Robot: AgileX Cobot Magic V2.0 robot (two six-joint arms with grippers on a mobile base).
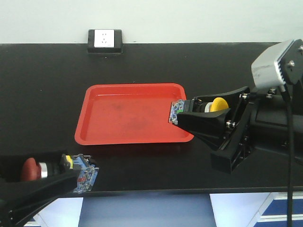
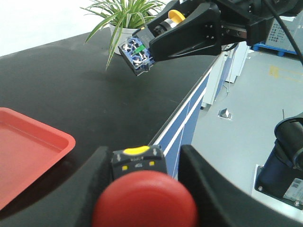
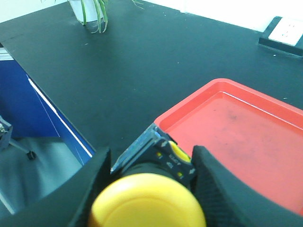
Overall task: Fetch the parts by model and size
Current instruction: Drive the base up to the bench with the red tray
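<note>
Black bench [image 1: 142, 61], right gripper [image 3: 150, 156] clamping yellow-capped switch [image 3: 149, 203], left gripper [image 2: 142, 161] seemingly clamping red-capped switch [image 2: 144, 201], blue contact block [image 1: 85, 172]

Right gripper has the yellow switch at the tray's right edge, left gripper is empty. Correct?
No. The left gripper isn't empty: it is shut on the red-capped switch, as the left wrist view shows. The rest holds: the right gripper has the yellow-capped switch at the right edge of the red tray.

Tray [image 1: 128, 113] on table [image 1: 42, 85], socket [image 1: 104, 40] behind, one switch [image 1: 208, 107] at its right edge — second switch [image 1: 66, 163] front-left
</note>
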